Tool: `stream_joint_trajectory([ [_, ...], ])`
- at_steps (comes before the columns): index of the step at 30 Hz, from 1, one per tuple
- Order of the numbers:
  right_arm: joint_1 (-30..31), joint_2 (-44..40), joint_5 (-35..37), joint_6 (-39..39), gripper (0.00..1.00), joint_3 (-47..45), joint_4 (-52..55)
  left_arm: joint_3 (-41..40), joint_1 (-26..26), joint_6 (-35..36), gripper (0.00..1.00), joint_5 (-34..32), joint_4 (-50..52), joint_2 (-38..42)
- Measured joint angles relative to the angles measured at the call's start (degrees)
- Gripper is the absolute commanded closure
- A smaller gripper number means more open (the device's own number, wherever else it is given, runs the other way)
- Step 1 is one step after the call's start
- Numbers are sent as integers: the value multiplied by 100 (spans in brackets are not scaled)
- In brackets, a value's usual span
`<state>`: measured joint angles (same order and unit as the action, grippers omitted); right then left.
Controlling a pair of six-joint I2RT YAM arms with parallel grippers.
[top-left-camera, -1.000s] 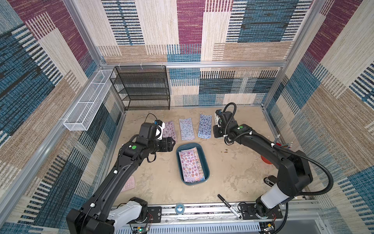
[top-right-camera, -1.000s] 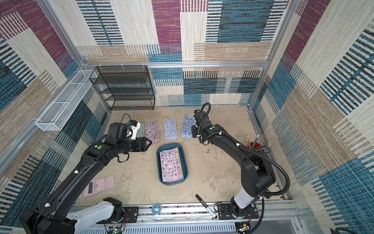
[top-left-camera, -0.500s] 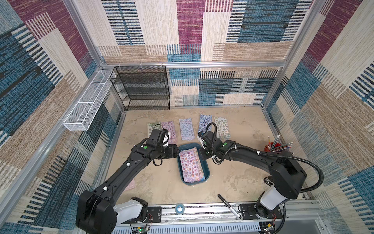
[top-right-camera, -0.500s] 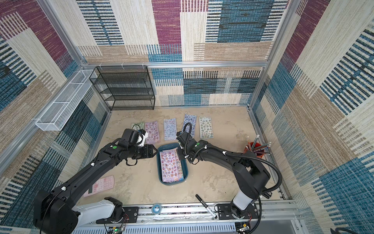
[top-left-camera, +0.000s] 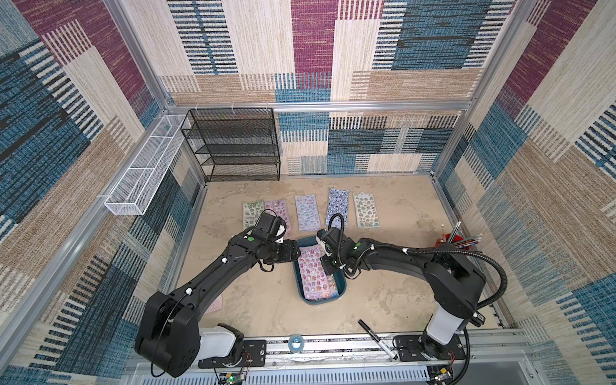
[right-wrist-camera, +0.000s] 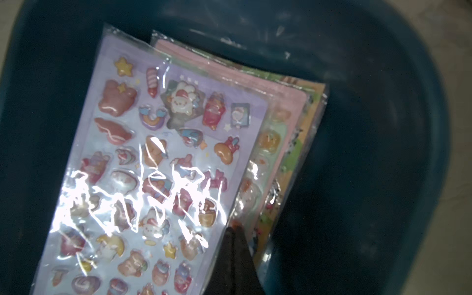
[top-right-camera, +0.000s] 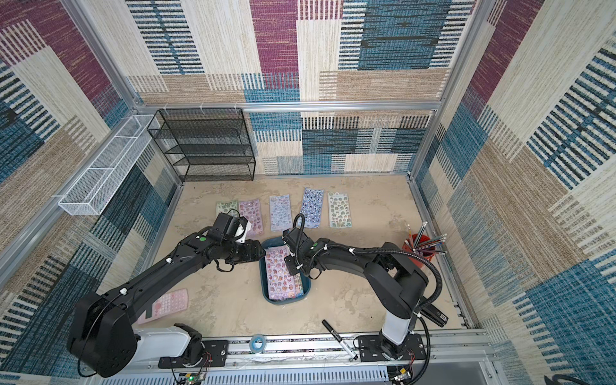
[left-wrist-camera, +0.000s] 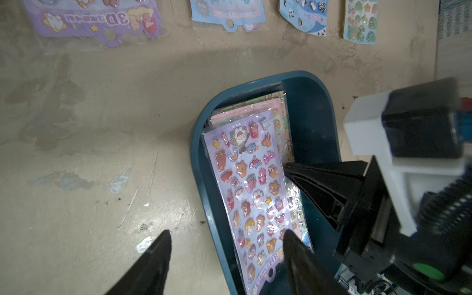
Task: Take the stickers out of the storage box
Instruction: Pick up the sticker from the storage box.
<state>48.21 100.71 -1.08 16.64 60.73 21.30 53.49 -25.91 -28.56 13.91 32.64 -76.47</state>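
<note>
Though unclear, right gripper [right-wrist-camera: 233,231] pinches stickers [right-wrist-camera: 158,143]

Right claw [left-wrist-camera: 285,166] blocks storage box [left-wrist-camera: 197,143] right half; left claw [left-wrist-camera: 226,240] straddles left wall; floor [left-wrist-camera: 89,153] beside open.

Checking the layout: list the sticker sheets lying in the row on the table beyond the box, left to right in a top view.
green sheet → pink sheet → lilac sheet → blue sheet → pale multicolour sheet

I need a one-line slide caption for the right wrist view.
Right gripper, shut, tips at the edge of the top lilac sticker sheet in the teal storage box.
</note>
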Motion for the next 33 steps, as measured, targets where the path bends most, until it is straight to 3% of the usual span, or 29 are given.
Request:
stream_joint_trajectory([
  [8,13,376,-203,136,100,87,-501,-197,-127,-166,33,48,-286,-332],
  [10,20,385,-280,201,100,66,-605,-205,-160,-236,39,131,-358,-415],
  [13,20,352,-295,286,100,33,-660,-203,-162,-358,57,101,-369,-492],
  [20,33,11,-293,426,91,101,-240,-111,-190,-380,71,151,-501,-730],
  [24,44,-289,-232,428,88,229,-96,-74,-190,-382,71,151,-542,-828],
  [27,48,-365,-181,428,91,251,-44,-24,-190,-382,69,151,-553,-883],
  [33,50,81,-376,450,94,142,-46,68,-190,-382,69,170,-601,-979],
])
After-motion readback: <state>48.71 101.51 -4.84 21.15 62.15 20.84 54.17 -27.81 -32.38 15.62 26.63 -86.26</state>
